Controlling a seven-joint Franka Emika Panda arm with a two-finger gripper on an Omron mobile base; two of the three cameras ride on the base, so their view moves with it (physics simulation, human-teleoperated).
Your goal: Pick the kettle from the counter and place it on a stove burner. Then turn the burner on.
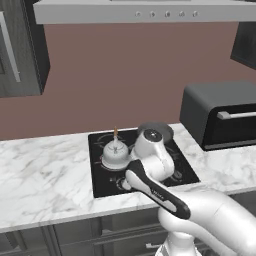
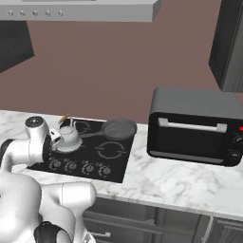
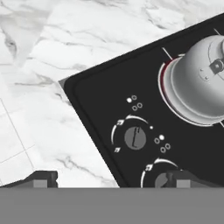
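The silver-grey kettle (image 1: pixel 115 152) (image 2: pixel 69 136) (image 3: pixel 199 85) stands upright on a burner at the left of the black cooktop (image 1: pixel 100 176) (image 2: pixel 111 166). A thin red arc (image 3: pixel 162 81) of the burner shows at the kettle's base. My gripper (image 3: pixel 111 181) hangs open over the cooktop's front left corner, apart from the kettle, with nothing between its fingers. One round knob (image 3: pixel 135 138) lies just ahead of the fingertips and a second knob (image 3: pixel 162 179) sits by the right fingertip. White marble counter (image 1: pixel 45 175) (image 3: pixel 65 43) surrounds the cooktop.
A dark grey frying pan (image 2: pixel 119 128) (image 1: pixel 164 129) rests on the back right burner. A black toaster oven (image 1: pixel 220 117) (image 2: pixel 194 126) stands on the counter to the right. A range hood (image 1: pixel 140 11) hangs above. My arm (image 1: pixel 155 190) crosses the cooktop's front.
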